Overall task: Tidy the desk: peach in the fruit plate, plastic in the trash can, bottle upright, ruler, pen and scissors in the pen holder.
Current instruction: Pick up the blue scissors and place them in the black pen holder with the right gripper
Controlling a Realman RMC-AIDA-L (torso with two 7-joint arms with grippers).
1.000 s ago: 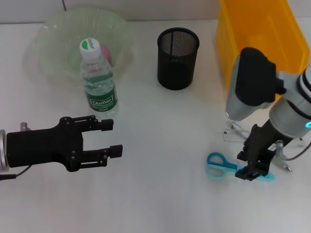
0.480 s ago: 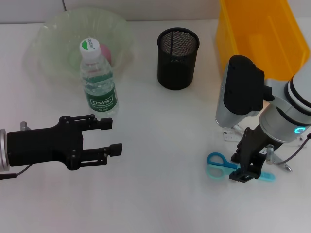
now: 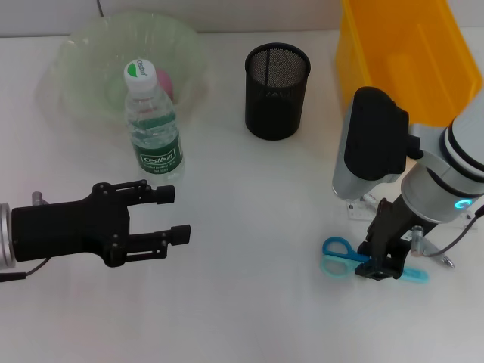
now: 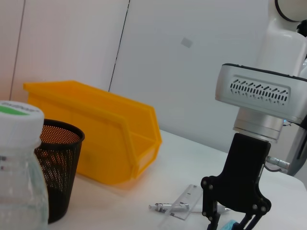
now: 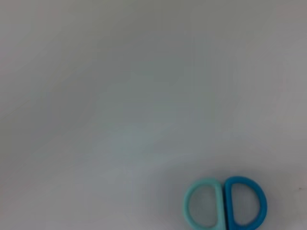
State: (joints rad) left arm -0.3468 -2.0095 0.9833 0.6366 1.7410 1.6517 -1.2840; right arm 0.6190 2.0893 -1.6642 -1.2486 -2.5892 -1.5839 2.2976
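Near the desk's left edge the left gripper (image 3: 170,214) hovers idle, fingers spread wide on nothing, while the right gripper (image 3: 383,266) is down on the scissors (image 3: 338,257), apparently closing for pick-up, though I cannot tell.

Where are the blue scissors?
In the head view the scissors lie flat on the table's right side, under the right gripper, with the clear ruler just behind them.

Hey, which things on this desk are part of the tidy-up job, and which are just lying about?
Job: blue scissors; clear ruler; silver pen; black mesh pen holder; upright water bottle; pink peach in green plate; yellow bin.
Lying about: nothing visible.
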